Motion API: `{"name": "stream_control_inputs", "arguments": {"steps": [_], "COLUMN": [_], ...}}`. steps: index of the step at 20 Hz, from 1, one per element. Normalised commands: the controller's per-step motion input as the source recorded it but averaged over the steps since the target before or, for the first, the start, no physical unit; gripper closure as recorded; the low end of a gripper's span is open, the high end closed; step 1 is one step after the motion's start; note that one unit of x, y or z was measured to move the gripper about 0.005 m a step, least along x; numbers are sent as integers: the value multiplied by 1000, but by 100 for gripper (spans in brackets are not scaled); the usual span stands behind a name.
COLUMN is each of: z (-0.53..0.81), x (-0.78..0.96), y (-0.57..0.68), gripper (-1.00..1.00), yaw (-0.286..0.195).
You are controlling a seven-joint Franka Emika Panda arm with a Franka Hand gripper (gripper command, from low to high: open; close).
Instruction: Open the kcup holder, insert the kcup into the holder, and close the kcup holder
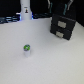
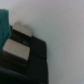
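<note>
my hand over the black drawer box, the pod alone on the tabletop

the drawer box (image 1: 63, 26) stands near the far edge of the white tabletop (image 1: 50, 60), toward the exterior view's right, both pale-handled fronts flush with its face. the pod (image 1: 27, 49), whitish with a green top, sits upright well apart from it, out in the middle toward the exterior view's left. my white base column stands at the far edge. from my wrist i see the box (image 2: 27, 57) and its handles close below. i cannot tell how far my hand is open; nothing shows in it.
</note>
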Motion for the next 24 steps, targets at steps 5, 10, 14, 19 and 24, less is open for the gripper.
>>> {"name": "stream_control_inputs", "arguments": {"steps": [5, 10, 14, 19, 24], "z": [-248, -263, -310, -392, -415], "x": [-292, -283, -220, -148, -210], "y": [651, 616, 524, 324, 203], "gripper": [-100, -100, -100, -100, -100], "yaw": [-167, -166, -158, -121, -69]}}
